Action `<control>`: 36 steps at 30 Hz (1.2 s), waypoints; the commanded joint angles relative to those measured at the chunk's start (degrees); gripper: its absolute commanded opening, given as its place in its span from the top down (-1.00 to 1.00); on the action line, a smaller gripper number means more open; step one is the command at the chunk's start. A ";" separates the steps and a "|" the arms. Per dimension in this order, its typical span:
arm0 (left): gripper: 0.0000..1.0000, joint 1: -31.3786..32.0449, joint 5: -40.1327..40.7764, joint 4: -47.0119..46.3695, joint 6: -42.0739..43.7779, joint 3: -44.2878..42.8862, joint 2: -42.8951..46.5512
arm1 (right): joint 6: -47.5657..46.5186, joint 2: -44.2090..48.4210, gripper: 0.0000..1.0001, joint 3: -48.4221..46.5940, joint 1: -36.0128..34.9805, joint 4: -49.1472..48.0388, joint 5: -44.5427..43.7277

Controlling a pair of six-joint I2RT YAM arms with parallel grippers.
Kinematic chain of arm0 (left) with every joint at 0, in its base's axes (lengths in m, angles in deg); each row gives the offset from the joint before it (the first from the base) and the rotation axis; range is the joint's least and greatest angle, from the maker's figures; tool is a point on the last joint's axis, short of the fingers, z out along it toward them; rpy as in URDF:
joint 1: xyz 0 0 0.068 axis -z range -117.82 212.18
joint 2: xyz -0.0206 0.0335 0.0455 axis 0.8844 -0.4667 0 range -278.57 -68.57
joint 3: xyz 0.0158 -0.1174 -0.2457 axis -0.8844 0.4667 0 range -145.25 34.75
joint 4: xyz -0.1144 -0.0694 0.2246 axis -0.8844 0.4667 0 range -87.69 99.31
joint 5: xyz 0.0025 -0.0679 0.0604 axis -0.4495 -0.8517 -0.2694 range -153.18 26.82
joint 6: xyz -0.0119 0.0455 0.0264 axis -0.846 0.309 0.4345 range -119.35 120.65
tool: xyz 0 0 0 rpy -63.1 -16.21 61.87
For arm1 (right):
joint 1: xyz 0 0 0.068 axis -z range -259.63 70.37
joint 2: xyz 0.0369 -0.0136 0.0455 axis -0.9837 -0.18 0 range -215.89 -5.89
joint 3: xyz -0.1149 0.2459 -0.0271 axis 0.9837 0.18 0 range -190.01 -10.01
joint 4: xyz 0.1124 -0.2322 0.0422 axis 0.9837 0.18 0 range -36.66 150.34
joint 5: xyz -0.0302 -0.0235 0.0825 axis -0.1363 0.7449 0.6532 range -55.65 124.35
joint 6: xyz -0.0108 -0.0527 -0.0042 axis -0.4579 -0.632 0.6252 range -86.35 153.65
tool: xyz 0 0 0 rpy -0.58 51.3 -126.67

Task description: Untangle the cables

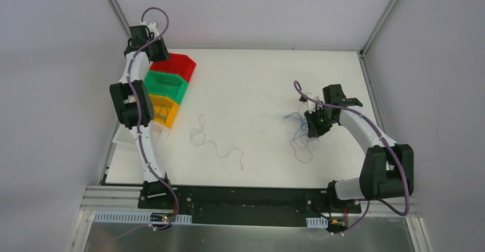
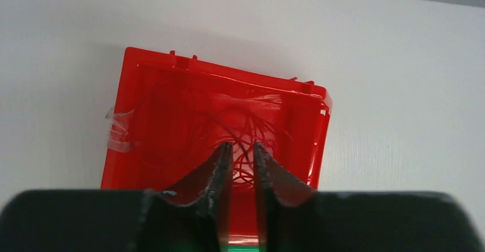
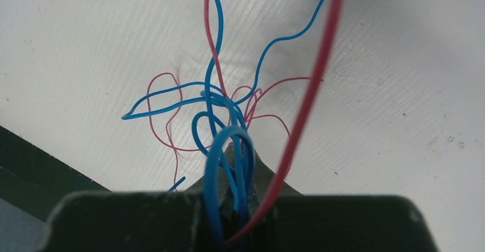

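We log: left gripper (image 2: pixel 241 148) fingers a narrow slit apart over the red bin (image 2: pixel 143 103), red cables (image 2: pixel 251 127) coiled just past the tips, bin walls either side. Right gripper (image 3: pixel 239 152) pinches a blue cable loop (image 3: pixel 211 166); the tangle (image 3: pixel 214 95) fans ahead, bare table (image 3: pixel 400 103) rightward, its edge lower left.

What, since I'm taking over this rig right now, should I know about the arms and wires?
Left gripper: jaws slightly apart, nothing seen between them, above the red bin, which holds red wire.
Right gripper: shut on a blue wire from the blue-and-red tangle on the table.
White wire lies alone, mid-table.
Done: some red wire binned, white wire freed.
To do: part blue from red.
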 commanded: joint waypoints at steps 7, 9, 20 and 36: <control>-0.26 -0.25 -4.28 5.58 0.41 -5.02 10.52 | 5.30 1.25 1.00 -8.36 -0.38 0.70 8.86; -0.39 -0.29 -7.53 6.67 0.65 -4.51 14.04 | 7.39 0.44 1.00 -10.41 -1.01 -0.16 11.43; -0.98 11.47 -37.62 6.91 -1.75 17.62 35.53 | 14.97 -2.32 1.00 -19.17 -4.44 0.66 29.92; -0.96 42.68 -27.80 -2.23 7.83 32.66 39.97 | 11.55 2.03 1.00 -20.44 -12.38 6.97 36.53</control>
